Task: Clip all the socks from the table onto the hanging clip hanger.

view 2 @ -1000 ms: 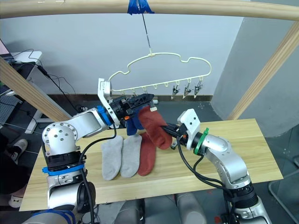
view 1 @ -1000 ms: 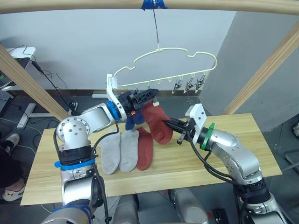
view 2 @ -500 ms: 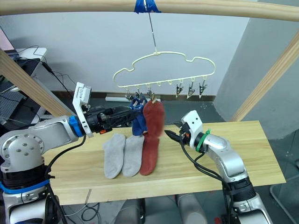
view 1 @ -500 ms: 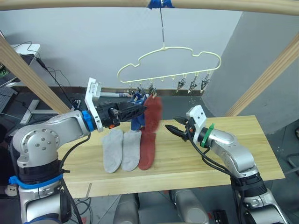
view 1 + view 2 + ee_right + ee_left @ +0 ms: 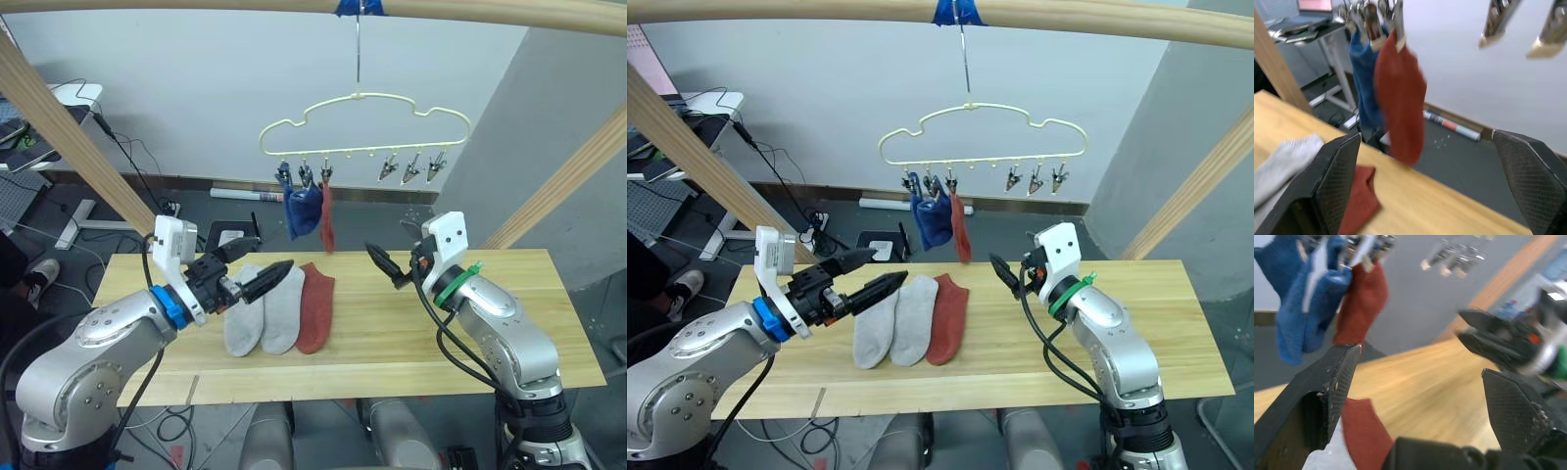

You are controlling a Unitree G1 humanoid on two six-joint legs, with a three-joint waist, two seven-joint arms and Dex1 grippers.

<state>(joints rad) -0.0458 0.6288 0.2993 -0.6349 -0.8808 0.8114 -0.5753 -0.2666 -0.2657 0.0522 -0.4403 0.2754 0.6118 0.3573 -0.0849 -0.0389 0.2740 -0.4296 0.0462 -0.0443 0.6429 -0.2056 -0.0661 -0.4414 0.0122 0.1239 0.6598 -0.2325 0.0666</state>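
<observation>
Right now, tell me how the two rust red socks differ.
The hanging red sock dangles from a clip on the clip hanger, beside the blue socks. The other red sock lies flat on the table, next to a grey sock. They share colour and size.
</observation>
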